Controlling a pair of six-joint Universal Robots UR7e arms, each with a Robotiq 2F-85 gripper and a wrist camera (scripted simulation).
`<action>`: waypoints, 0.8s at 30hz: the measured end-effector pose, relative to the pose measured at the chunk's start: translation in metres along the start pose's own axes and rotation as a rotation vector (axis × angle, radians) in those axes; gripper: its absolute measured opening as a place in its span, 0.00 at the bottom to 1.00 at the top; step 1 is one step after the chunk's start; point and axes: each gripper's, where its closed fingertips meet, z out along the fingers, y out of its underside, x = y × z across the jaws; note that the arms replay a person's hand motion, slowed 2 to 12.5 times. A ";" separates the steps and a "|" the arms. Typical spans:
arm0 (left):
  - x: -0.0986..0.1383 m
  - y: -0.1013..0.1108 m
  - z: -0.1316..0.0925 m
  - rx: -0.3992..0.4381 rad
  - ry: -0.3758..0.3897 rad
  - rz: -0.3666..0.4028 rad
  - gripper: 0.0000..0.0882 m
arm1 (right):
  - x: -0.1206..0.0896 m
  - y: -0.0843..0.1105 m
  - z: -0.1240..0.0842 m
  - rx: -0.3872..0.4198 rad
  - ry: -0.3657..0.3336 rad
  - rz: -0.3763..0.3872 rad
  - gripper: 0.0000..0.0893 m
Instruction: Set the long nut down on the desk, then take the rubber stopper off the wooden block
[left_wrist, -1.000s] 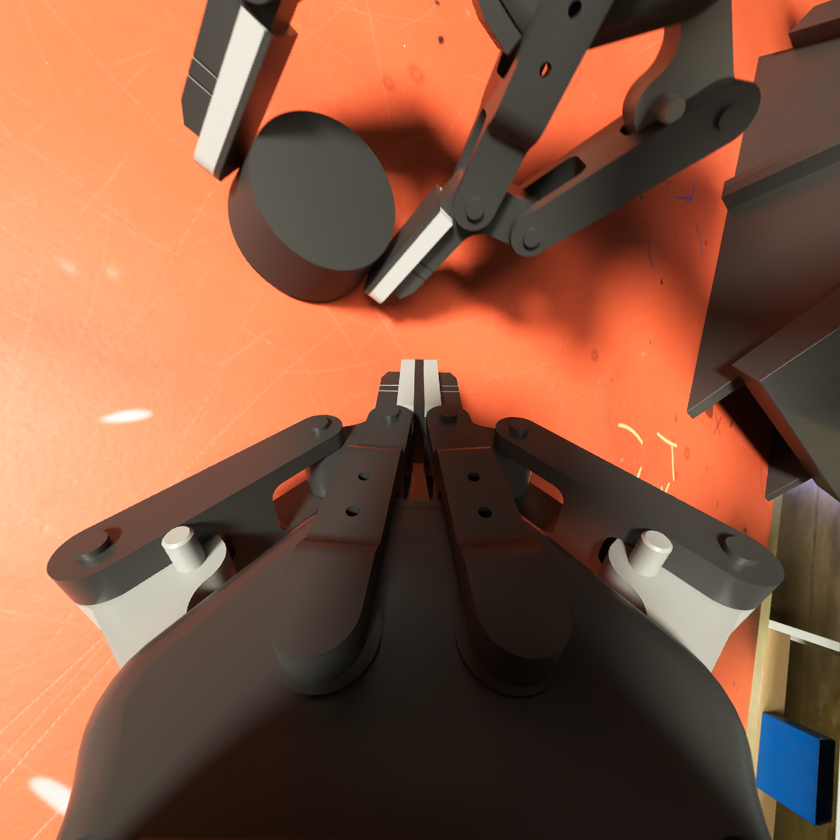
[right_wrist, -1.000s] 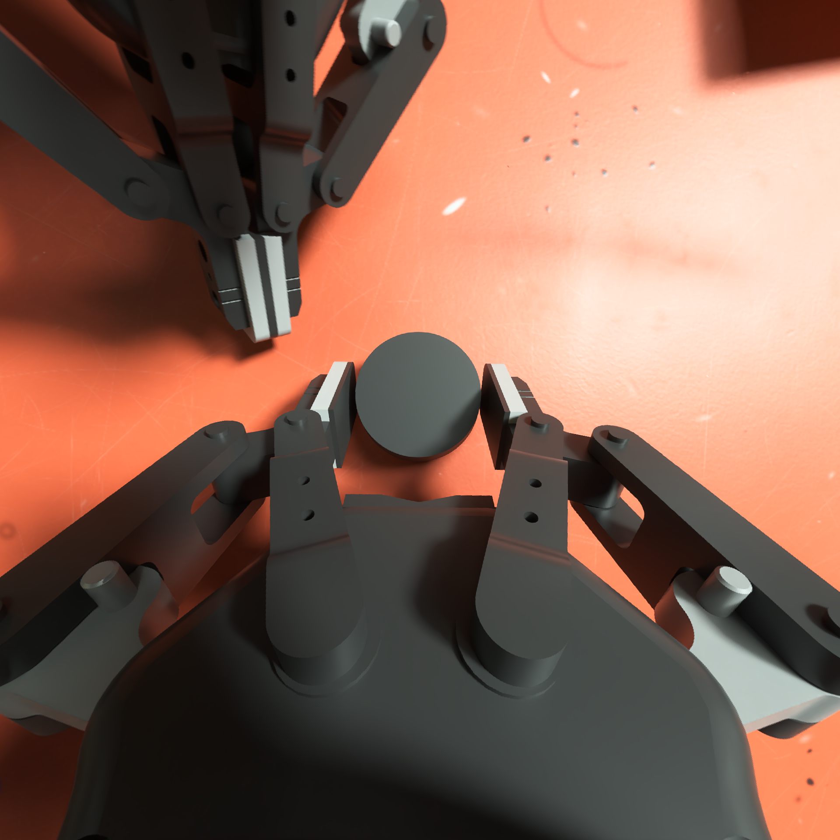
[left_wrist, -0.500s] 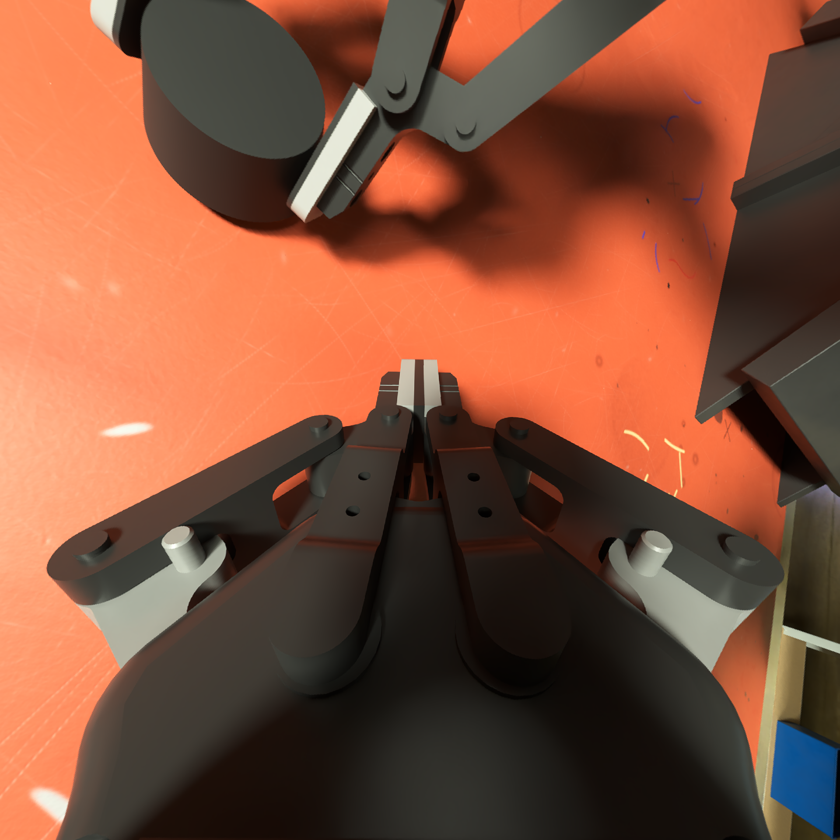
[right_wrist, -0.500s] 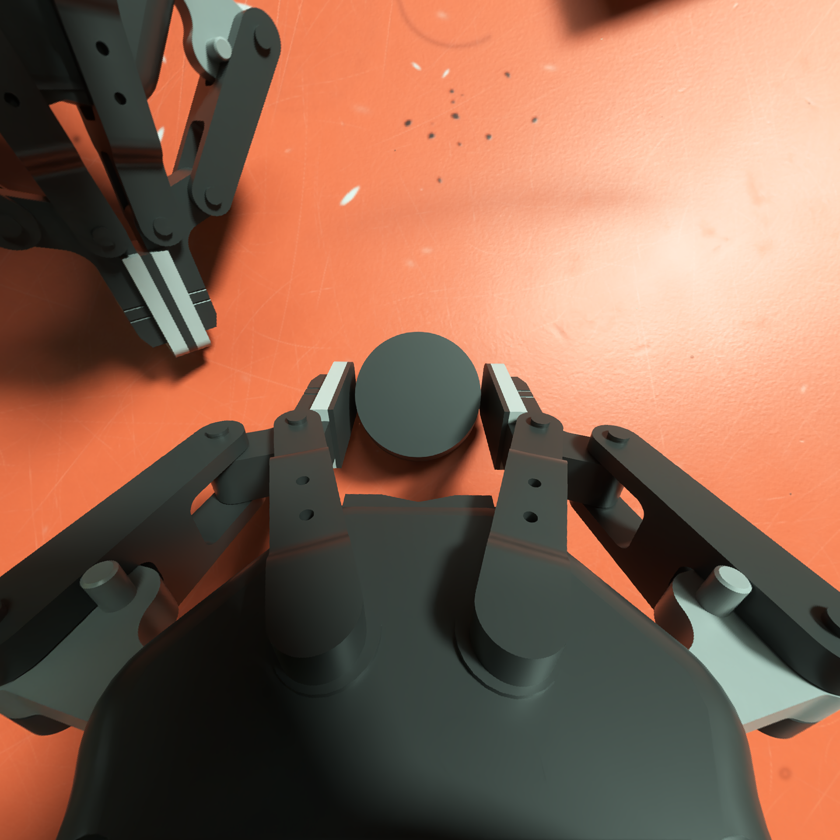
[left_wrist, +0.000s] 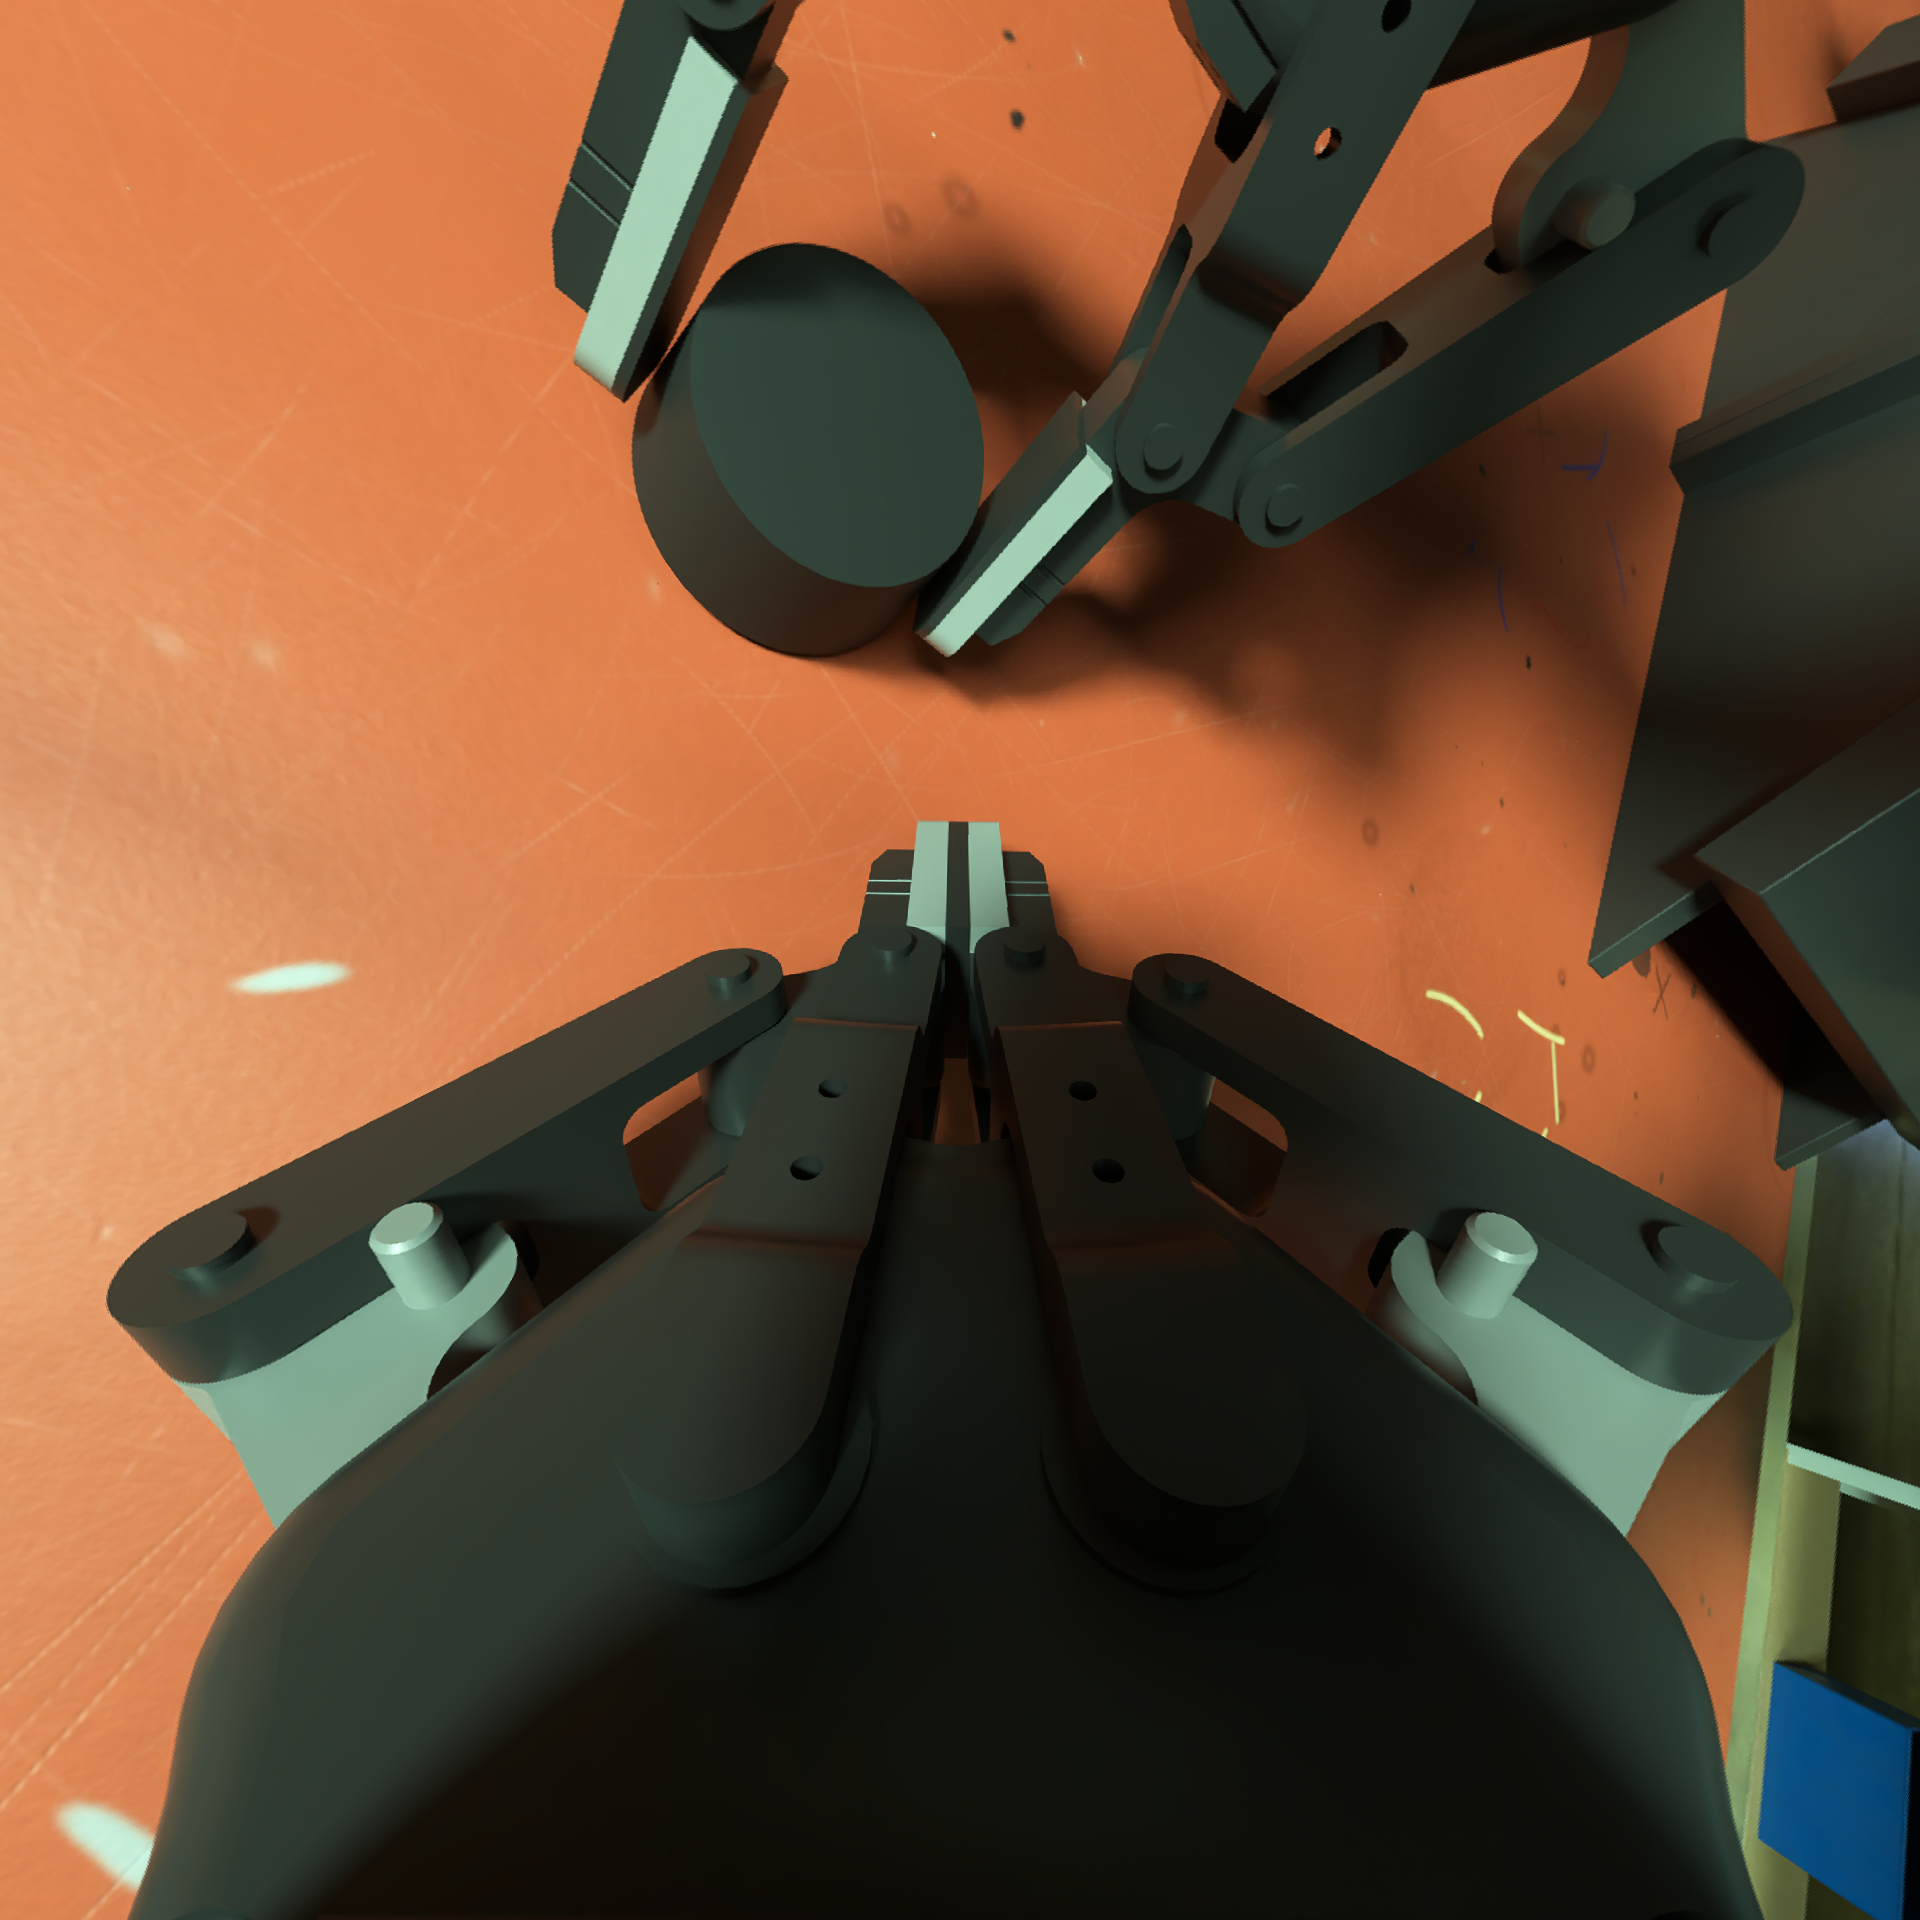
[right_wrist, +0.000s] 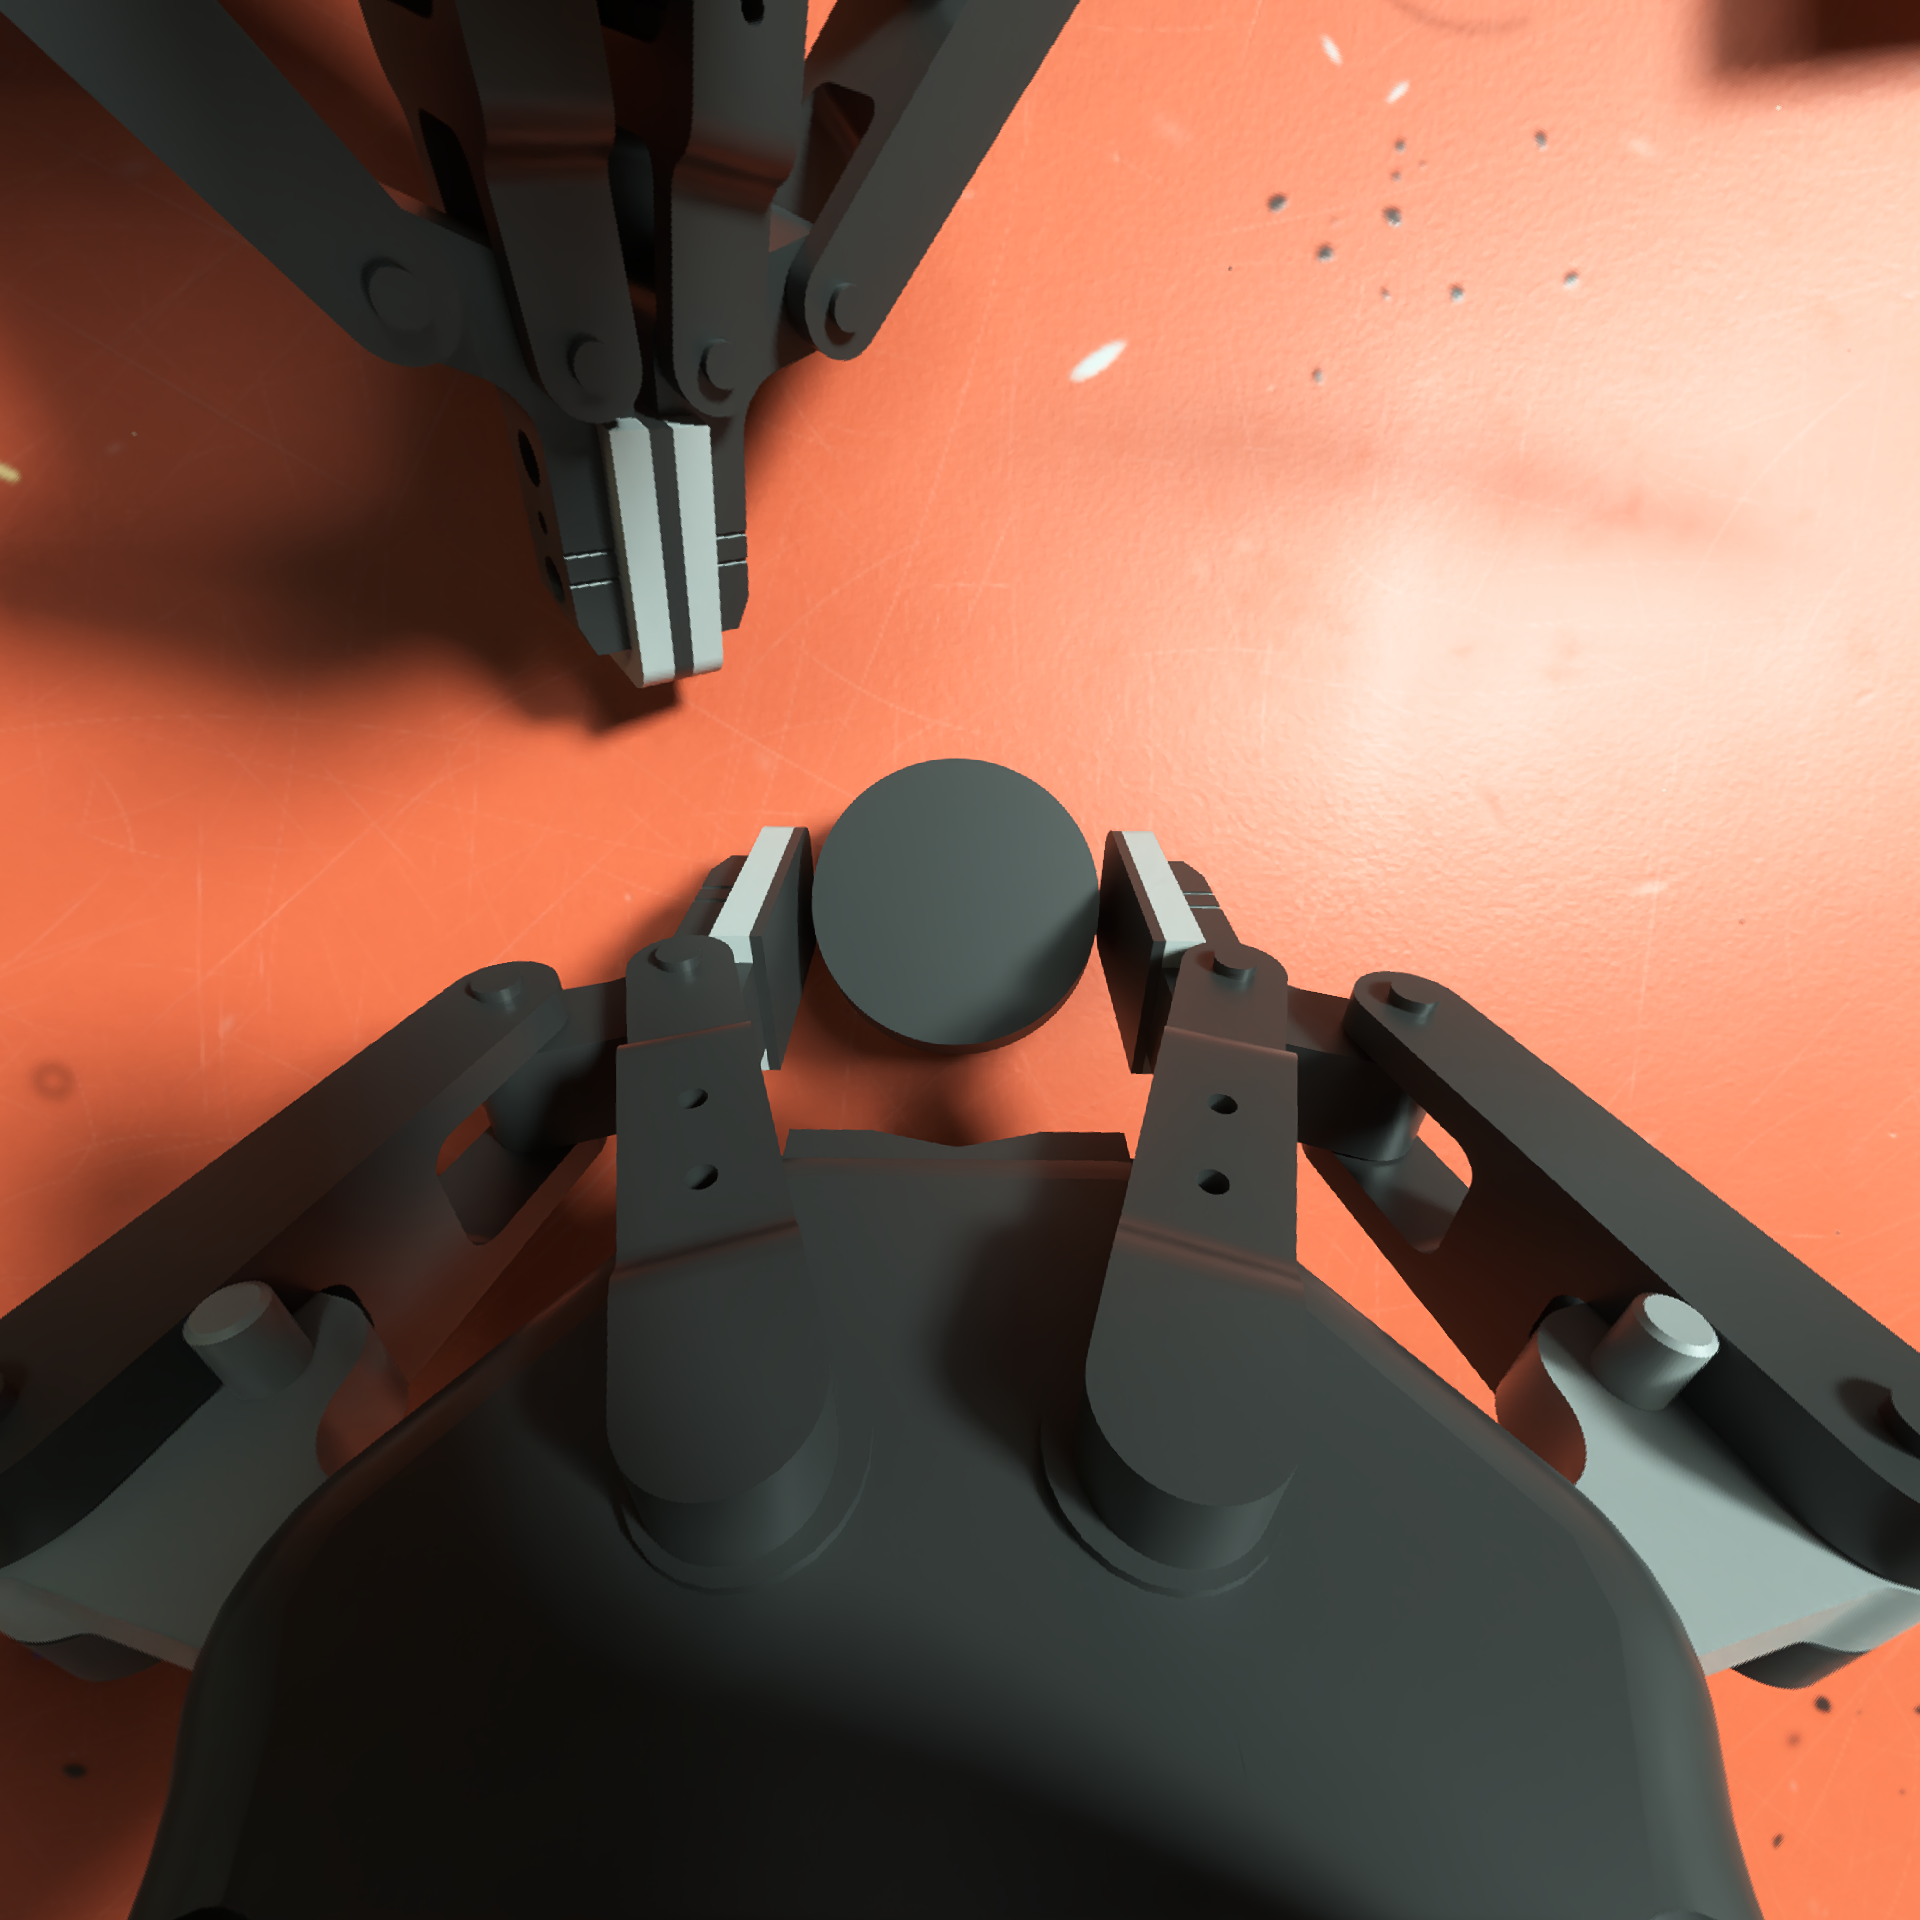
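The rubber stopper (right_wrist: 954, 899), a dark round plug, sits between the fingers of my right gripper (right_wrist: 954, 862), which is shut on it from both sides. In the left wrist view the stopper (left_wrist: 831, 416) is low over the orange desk (left_wrist: 364, 623), held by the right gripper (left_wrist: 779, 509); I cannot tell if it touches the desk. My left gripper (left_wrist: 958, 831) is shut and empty, a short way in front of the stopper. It also shows in the right wrist view (right_wrist: 665, 665). The long nut and the wooden block are not in view.
A dark grey angular structure (left_wrist: 1787, 520) stands at the right edge of the left wrist view. Beyond the desk edge at the lower right is a wooden shelf (left_wrist: 1829, 1299) with a blue box (left_wrist: 1839, 1787). Bare orange desk (right_wrist: 1455, 623) lies to the right of the stopper.
The right gripper carried the stopper away from the left gripper half a second ago, then came back close to it. The left gripper has stayed shut throughout.
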 end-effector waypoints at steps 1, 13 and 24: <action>0.000 0.000 0.000 0.000 0.001 0.000 0.00 | 0.001 0.000 0.000 0.000 0.003 0.002 0.55; 0.000 -0.001 0.001 0.001 -0.005 0.003 0.00 | 0.037 0.011 -0.004 0.088 0.056 0.188 0.55; 0.000 -0.002 0.001 0.006 -0.015 0.010 0.00 | 0.029 0.004 0.000 0.073 0.062 0.099 0.55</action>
